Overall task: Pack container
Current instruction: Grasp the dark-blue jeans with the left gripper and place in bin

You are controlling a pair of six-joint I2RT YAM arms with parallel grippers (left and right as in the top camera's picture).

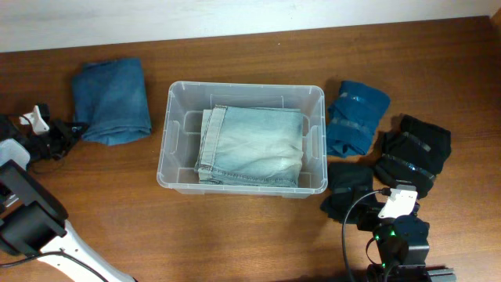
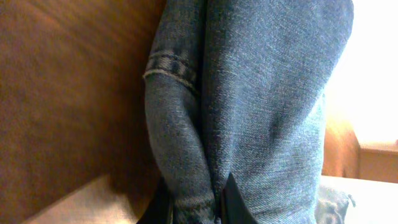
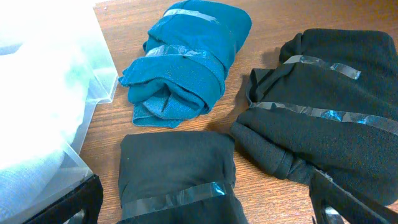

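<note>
Overhead: the container [image 1: 167, 149] sat mid-table [image 1: 258, 235] with a pair of light-wash jeans [image 1: 254, 145] folded flat inside it. A darker blue pair of jeans [image 1: 112, 102] lay just to its left, and the left gripper [image 1: 72, 130] was right at their lower edge. Just right of the bin were a teal bundle [image 1: 356, 116], a bigger black bundle [image 1: 413, 153] and a smaller black bundle [image 1: 348, 188].

Left wrist: the fingers [image 2: 233, 199] were close together, with a fold of the darker jeans pinched between them.

Right wrist: the right gripper [image 3: 205, 199] was spread wide, one finger in each bottom corner, over the smaller black bundle [image 3: 174, 168]. The teal one [image 3: 186, 62] lay beyond it, the bigger black one [image 3: 323, 106] to the right, and the container's corner [image 3: 99, 81] on the left. All three bundles had clear tape round them.
</note>
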